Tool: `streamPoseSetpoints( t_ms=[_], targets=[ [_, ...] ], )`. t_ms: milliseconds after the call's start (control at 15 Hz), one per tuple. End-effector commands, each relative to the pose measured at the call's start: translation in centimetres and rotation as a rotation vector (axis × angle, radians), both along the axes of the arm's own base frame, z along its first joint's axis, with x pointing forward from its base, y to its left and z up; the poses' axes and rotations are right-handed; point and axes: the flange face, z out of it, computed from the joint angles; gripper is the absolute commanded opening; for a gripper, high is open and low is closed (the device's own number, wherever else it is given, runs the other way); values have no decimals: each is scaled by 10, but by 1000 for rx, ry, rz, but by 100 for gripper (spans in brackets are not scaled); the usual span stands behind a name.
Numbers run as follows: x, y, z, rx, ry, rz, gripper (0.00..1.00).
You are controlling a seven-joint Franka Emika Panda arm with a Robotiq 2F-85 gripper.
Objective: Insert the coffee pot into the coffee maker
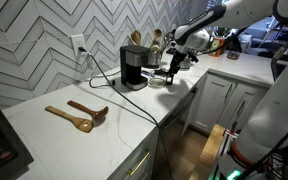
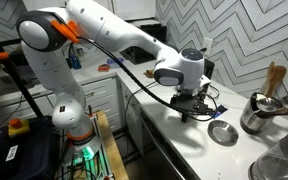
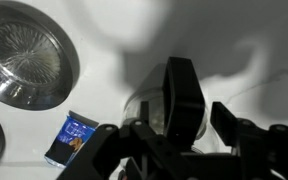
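The coffee pot (image 3: 144, 110) seems to sit on the white countertop (image 1: 84, 145), just beside the coffee maker (image 1: 132, 68), under the gripper (image 1: 171, 72). The fingers (image 3: 184, 90) are apart, not yet clamped on it. A weak hold could let the glass slip or strike the machine's front.

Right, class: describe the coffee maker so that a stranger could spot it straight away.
Start at the white countertop under the herringbone-tiled wall. Near the wall outlet stands the coffee maker. It is the only black, boxy thing there, with a black cord trailing across the counter, unlike the flat wooden spoons.
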Motion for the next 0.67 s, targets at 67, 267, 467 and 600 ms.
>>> streamPoseSetpoints(
  t_ms=[67, 267, 467, 600],
  targets=[
    [3, -5, -2, 7, -60, 23, 23],
    [3, -6, -4, 16, -74, 30, 5],
    [3, -5, -4, 36, -87, 42, 7],
    [3, -5, -3, 49, -107, 51, 7]
  ],
)
